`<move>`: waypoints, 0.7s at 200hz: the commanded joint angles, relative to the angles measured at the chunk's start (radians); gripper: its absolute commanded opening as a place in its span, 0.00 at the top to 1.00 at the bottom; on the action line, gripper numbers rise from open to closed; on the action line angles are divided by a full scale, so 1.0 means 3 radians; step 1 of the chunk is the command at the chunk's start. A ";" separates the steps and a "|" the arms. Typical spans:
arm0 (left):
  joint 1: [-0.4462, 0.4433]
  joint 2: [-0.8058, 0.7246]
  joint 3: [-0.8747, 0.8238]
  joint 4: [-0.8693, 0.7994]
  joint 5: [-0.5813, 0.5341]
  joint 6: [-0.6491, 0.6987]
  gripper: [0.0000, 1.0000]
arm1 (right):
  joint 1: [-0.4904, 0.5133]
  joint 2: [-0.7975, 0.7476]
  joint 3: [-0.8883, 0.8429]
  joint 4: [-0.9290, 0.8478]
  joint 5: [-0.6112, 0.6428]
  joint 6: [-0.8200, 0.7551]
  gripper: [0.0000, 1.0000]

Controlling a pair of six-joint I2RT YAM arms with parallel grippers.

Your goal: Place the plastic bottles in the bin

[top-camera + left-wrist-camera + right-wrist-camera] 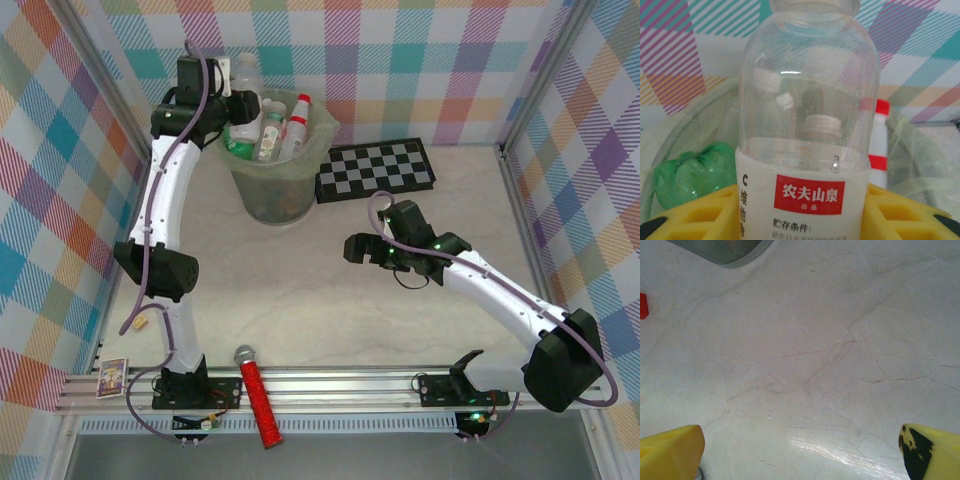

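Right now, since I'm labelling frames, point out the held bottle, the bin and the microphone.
held bottle (807, 125), left wrist view, clear body above the label.
bin (270, 190), top external view, front wall.
microphone (260, 405), top external view, red handle.

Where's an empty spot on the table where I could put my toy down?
Biggest bare patch: the middle of the table, between the bin, the right pincer and the near rail. A smaller one lies right of the chequered board. Crowded: the bin, full of bottles, where the left pincer holds a clear bottle over it.
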State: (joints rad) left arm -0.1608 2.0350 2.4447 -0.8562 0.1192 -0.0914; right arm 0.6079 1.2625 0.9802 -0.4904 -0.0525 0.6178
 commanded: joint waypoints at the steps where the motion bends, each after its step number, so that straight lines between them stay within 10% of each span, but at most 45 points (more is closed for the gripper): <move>1: 0.0065 0.0122 0.0084 -0.0365 0.0000 0.0112 0.56 | -0.0022 -0.0102 -0.0014 -0.0026 0.0010 0.0025 0.01; 140: 0.0065 0.0333 -0.0314 -0.0615 0.0565 0.0110 0.62 | -0.0022 -0.0093 0.0015 0.0007 0.0001 0.0010 0.01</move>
State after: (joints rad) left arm -0.1375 2.1048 2.4180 -0.9684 0.3061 -0.0540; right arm 0.6079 1.2499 0.9802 -0.4911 -0.0521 0.6178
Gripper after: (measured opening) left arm 0.457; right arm 0.992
